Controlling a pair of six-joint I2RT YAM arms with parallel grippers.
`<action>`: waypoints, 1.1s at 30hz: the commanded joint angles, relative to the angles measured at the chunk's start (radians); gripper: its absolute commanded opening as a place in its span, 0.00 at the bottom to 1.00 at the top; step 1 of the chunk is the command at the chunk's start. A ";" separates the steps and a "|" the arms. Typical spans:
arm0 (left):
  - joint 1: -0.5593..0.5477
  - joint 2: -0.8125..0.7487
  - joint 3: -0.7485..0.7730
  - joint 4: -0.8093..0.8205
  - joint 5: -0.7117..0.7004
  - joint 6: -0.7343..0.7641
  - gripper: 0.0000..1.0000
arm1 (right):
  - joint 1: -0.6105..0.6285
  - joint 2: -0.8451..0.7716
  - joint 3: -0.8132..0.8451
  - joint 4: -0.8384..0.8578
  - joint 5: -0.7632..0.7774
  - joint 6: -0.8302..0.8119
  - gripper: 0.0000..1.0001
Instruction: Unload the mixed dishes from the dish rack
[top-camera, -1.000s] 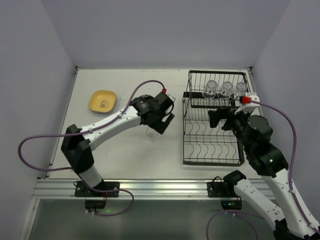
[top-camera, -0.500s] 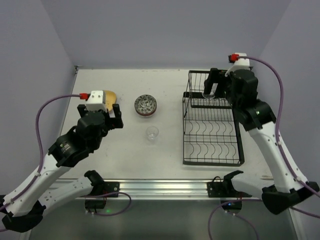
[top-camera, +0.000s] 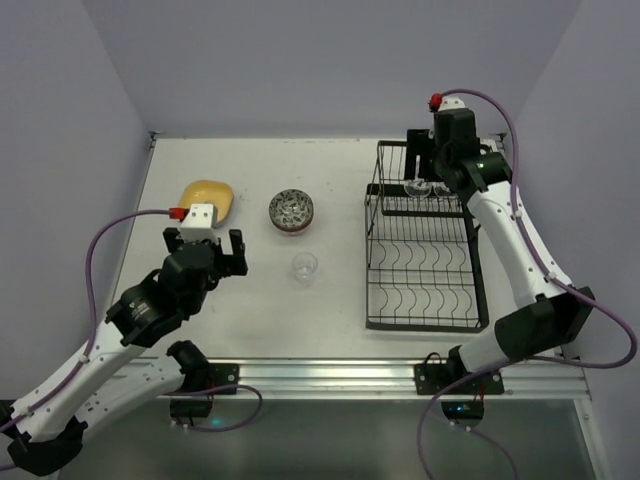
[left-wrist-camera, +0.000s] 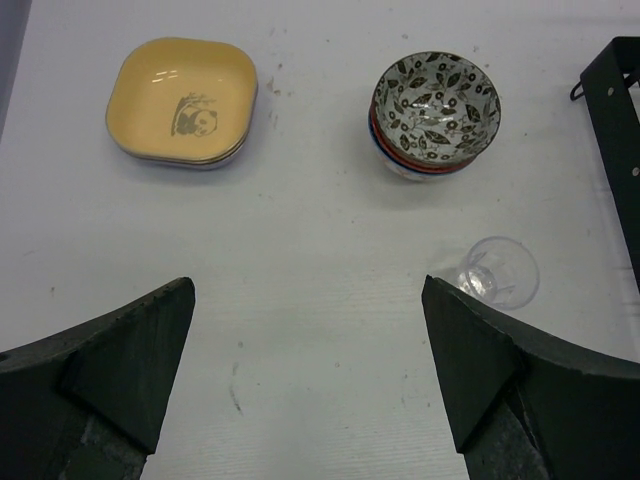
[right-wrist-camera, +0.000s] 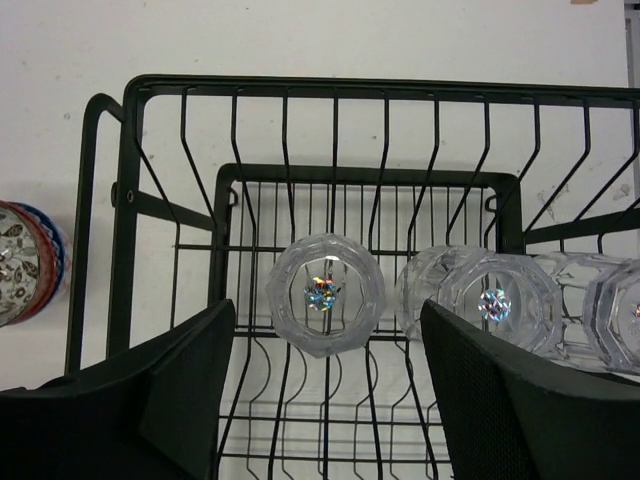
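The work is well along, by the look of it: the lower slots of the dish rack (top-camera: 425, 326) hold no dishes in the top view, and what is left sits on its raised upper shelf at the far end, a row of three clear glasses with their thick bases turned up toward the right wrist camera. Well to the left of the rack, on the table, stand the things already out: a lone glass (top-camera: 305, 266) nearest the rack, a stack of patterned bowls (top-camera: 291, 210) beyond it, and farthest from the rack a yellow plate (top-camera: 207, 198) that seems to top a small pile. The step in hand is the pick of the leftmost glass (right-wrist-camera: 325, 295) of the row. The right gripper (right-wrist-camera: 327, 312) hangs over the rack's far left corner with one finger on each side of that glass; the jaws stand apart, a sliver of gap showing on both sides, so nothing is gripped yet. The left gripper (left-wrist-camera: 307, 300) hovers left of the rack above the set-down dishes, jaws spread wide and holding nothing. The next move probably calls for the right jaws to pinch the glass squarely, without nudging its neighbour (right-wrist-camera: 495, 300) just beside it, then a straight lift clear of the shelf wires before carrying it leftward off the rack.
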 joint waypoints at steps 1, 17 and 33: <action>0.009 0.007 -0.001 0.063 0.016 -0.009 1.00 | -0.004 0.047 0.054 -0.018 -0.009 -0.034 0.75; 0.009 0.014 -0.012 0.073 0.055 0.005 1.00 | -0.007 0.083 -0.002 0.040 -0.038 -0.025 0.40; 0.038 -0.002 0.045 0.383 0.656 -0.087 1.00 | -0.009 -0.412 -0.225 0.264 -0.315 0.067 0.00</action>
